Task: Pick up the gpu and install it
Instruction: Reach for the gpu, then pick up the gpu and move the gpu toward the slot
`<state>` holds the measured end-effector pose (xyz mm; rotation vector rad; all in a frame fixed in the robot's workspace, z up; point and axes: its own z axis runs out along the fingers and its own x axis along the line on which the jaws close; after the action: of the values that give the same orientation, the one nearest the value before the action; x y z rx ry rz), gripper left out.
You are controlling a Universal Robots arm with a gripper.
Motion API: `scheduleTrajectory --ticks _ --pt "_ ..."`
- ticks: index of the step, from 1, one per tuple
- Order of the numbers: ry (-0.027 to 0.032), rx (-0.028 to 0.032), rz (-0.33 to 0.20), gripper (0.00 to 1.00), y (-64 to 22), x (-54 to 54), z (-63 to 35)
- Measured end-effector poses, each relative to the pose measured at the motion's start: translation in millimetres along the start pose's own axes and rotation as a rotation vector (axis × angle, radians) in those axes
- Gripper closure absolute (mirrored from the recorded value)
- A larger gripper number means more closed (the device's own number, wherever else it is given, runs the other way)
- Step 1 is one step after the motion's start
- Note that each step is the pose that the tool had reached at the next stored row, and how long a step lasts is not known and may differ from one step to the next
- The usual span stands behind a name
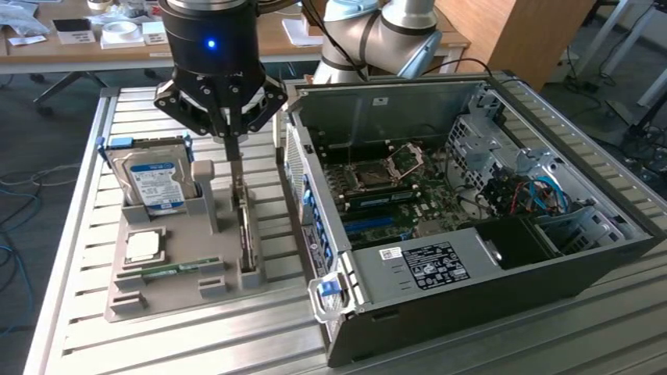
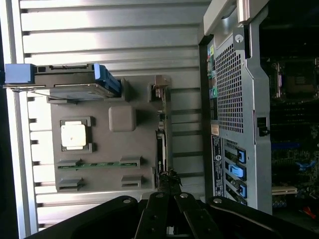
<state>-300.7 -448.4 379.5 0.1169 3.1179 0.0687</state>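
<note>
One gpu [image 1: 244, 226], upright in slot along holder [image 1: 172, 301] edge nearest case [image 1: 469, 273], pinched by closed gripper [image 1: 230, 144]; best lifted straight, untilted.

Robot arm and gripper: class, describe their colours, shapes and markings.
The arm is silver-grey with rounded tubular joints. The gripper has a glossy black cylindrical body with a small glowing blue light; black linkage bars taper to slim jaws.
</note>
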Motion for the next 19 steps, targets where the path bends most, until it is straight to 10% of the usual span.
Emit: scheduleTrajectory --ticks 14,19 --pt "0.0 0.0 0.0 0.89 0.0 0.0 0.0" --pt "0.0 0.0 0.0 0.65 0.0 0.0 0.0"
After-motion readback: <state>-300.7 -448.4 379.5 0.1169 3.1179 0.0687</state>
